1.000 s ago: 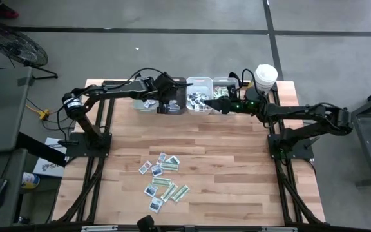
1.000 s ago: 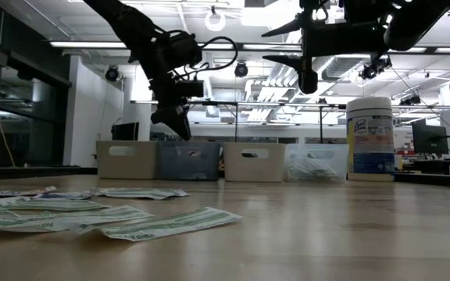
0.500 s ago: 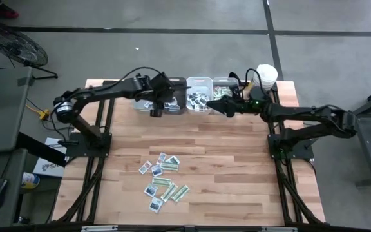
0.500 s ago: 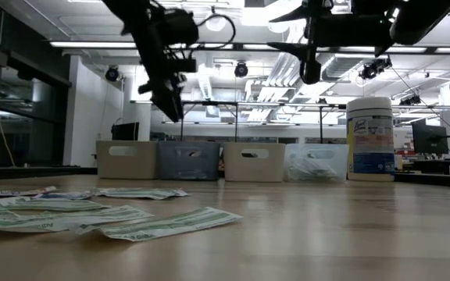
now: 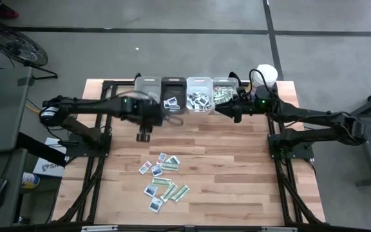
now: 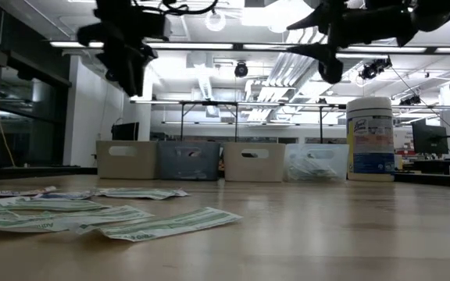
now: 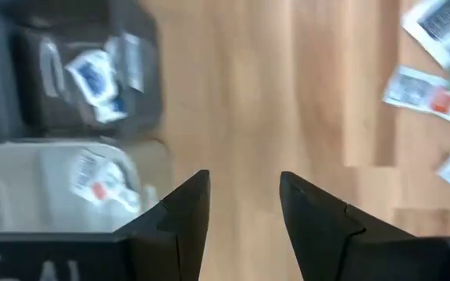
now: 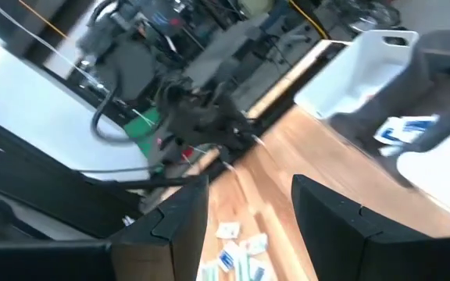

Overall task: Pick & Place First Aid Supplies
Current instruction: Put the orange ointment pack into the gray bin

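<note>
Packets [image 5: 162, 178] lie scattered mid-table, toward the near edge from my left gripper [image 5: 143, 135], the nearer one, hanging empty and part-open just off the bins [image 5: 172, 102]; my right gripper [image 5: 232, 115] waits part-open.

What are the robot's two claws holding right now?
Nothing. The left gripper is open and empty above the bare wood next to the bins. The right gripper is open and empty too, up in the air.
</note>
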### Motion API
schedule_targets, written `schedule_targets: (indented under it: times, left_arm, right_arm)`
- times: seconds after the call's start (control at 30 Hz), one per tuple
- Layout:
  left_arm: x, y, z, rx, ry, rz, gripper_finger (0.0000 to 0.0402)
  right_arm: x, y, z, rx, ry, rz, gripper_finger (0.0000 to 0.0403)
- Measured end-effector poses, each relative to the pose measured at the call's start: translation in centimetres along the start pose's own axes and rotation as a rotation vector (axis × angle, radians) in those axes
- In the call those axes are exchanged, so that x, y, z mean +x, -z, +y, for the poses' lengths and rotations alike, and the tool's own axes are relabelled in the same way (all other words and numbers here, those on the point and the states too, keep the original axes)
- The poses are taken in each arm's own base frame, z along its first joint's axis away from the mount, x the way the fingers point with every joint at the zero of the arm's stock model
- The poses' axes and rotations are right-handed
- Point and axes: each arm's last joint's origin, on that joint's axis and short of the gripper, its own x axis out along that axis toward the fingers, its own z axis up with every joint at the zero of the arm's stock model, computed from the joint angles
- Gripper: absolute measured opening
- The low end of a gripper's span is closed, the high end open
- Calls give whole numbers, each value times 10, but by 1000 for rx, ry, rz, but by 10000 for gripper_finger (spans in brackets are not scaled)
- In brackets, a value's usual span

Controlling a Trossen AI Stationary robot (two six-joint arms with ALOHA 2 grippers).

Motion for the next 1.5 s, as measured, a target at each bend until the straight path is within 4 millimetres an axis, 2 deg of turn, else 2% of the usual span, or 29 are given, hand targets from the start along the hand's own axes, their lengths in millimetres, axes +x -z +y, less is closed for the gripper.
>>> schedule_targets:
  times: [0.2,0.4,0.53,0.6,0.9,1.07,1.17,1.5]
  left_arm:
    - [9,9,-50,-7,49,68,151]
    - [17,23,-100,155,106,96,151]
    - [20,29,-124,201,147,63,151]
    - [21,30,-132,152,168,43,151]
    - [33,37,-158,-262,235,6,151]
    - [39,48,-177,-284,274,-10,151]
    - [41,54,-185,-365,289,23,151]
    - [58,60,-194,-614,227,73,151]
  right_arm:
    - [-18,3,1,-44,62,50,178]
    - [-31,6,5,-97,83,79,178]
    - [-35,7,6,-109,89,86,178]
    - [-36,7,7,-109,91,88,178]
    - [-38,9,6,-109,103,110,178]
    - [-38,9,6,-116,102,110,178]
    - [-38,9,6,-116,102,110,178]
    - [-38,10,5,-113,105,116,178]
